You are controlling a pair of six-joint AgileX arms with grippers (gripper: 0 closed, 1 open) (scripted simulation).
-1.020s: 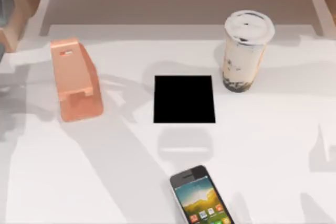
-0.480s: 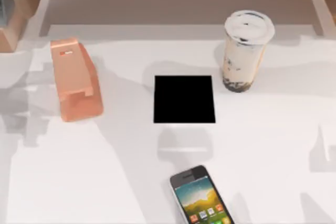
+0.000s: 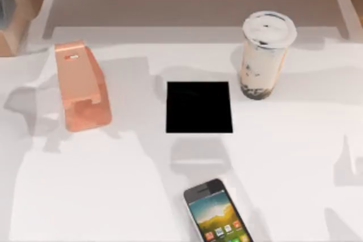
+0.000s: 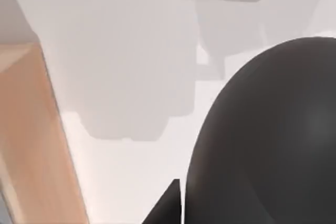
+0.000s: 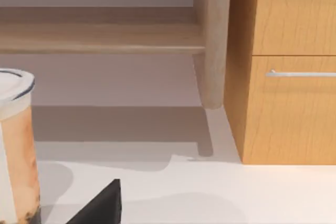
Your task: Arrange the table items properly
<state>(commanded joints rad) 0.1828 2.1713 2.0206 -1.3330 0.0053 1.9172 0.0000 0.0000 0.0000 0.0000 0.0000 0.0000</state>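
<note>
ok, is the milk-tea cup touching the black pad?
Apart. In the top view, a strip of bare white table separates the milk-tea cup, upright toward the back right, from the black pad lying flat at centre.

Left end effector (image 4: 173,208) holds nothing.

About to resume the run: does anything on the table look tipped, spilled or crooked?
Nothing is spilled or tipped. The milk-tea cup stands upright with its lid on, and the black pad lies square. The one oddity is the smartphone, which lies slightly askew at the table's near edge and runs out of the top view.
</note>
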